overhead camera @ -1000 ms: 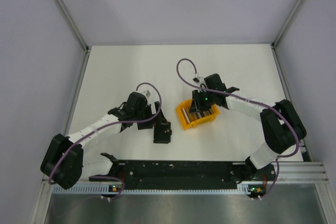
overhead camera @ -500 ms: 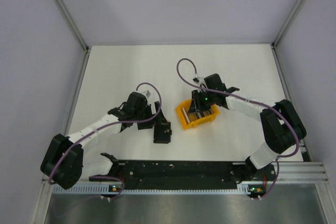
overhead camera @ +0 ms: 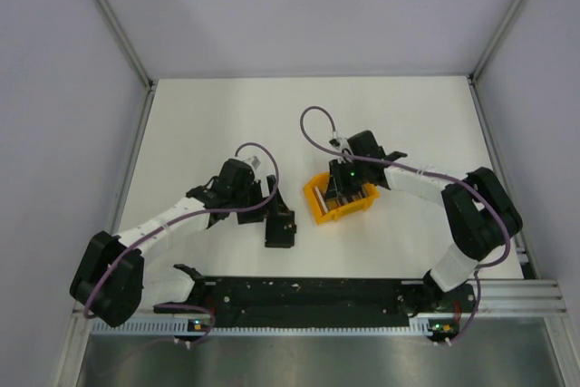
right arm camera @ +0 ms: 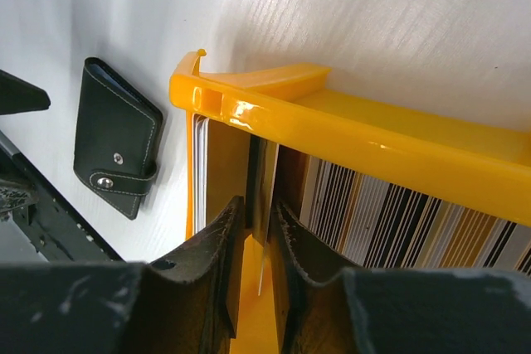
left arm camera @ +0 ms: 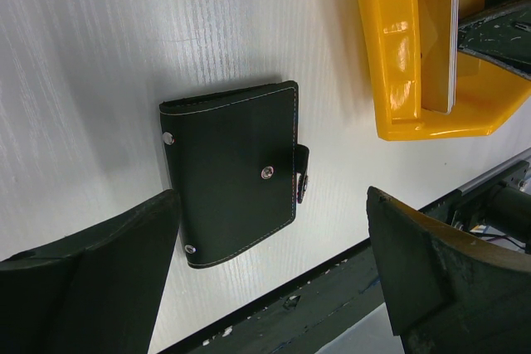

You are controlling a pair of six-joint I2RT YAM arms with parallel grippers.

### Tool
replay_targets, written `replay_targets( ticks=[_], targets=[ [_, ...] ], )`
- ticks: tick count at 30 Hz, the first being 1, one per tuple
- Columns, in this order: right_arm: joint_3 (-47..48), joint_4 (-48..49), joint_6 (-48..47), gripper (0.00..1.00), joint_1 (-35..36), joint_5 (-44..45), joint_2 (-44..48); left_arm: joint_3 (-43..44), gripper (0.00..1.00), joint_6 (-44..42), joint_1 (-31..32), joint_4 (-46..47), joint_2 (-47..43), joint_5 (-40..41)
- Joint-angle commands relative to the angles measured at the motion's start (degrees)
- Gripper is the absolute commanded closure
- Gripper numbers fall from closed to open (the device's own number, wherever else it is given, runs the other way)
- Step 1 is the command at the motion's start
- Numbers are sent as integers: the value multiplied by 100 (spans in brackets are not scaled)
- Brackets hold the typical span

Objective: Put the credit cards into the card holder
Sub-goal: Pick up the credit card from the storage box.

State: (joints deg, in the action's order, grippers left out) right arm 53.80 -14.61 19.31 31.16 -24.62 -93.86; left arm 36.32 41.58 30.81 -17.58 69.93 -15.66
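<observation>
The black card holder [overhead camera: 279, 231] lies closed and flat on the white table, snap strap unfastened; it also shows in the left wrist view [left arm camera: 232, 172] and the right wrist view [right arm camera: 116, 147]. My left gripper [overhead camera: 265, 212] hovers just above it, open and empty [left arm camera: 270, 213]. The credit cards [overhead camera: 350, 195] stand on edge in the orange bin [overhead camera: 313, 198]. My right gripper [overhead camera: 343, 186] reaches down into the bin, its jaws [right arm camera: 257, 205] nearly closed on one thin card [right arm camera: 264, 173]. Striped cards [right arm camera: 398, 213] stand to the right of it, and a pale stack [left arm camera: 438, 35] leans at the bin's end.
The orange bin's near wall [right arm camera: 348, 126] crosses right in front of my right fingers. A black rail [overhead camera: 308, 292] runs along the table's near edge, just below the card holder. Grey walls enclose the table on three sides.
My right gripper and forearm have shifted slightly left inside the bin, and its cable loop has swung left. The left arm and the card holder have not moved.
</observation>
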Motion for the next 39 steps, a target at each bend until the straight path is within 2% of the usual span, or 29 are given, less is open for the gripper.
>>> replay_targets(
  ticks=[1, 5, 6, 12, 16, 21, 25, 29, 36, 39],
  targets=[
    [298, 81, -33, 83, 136, 159, -88, 7, 4, -89, 22, 220, 29, -69],
    [306, 29, -164, 99, 154, 335, -97, 7, 4, -89, 22, 194, 3, -69],
    [298, -15, -251, 100, 154, 370, -80, 7, 4, -89, 22, 185, 3, -69],
    [78, -367, -928, 100, -4, 686, 192, 25, 4, -142, 22, 150, -6, -69],
    [-158, -542, -1262, 100, -416, 704, 386, 34, 4, -124, 22, 176, -6, -86],
    [-160, -604, -1395, 100, -576, 416, 492, 33, 4, -115, 22, 194, -6, -104],
    [16, -596, -1211, 100, -576, 151, 702, 60, 4, -115, 22, 159, -50, -95],
    [174, -630, -1026, 100, -576, 256, 1132, 77, 4, -115, 22, 97, -111, -16],
    [192, -894, -684, 100, -558, 915, 1844, 121, 4, -89, 22, -87, -295, 300],
    [122, -912, -185, 100, -445, 1291, 2143, 113, 3, -10, 13, -201, -436, 572]
  ],
)
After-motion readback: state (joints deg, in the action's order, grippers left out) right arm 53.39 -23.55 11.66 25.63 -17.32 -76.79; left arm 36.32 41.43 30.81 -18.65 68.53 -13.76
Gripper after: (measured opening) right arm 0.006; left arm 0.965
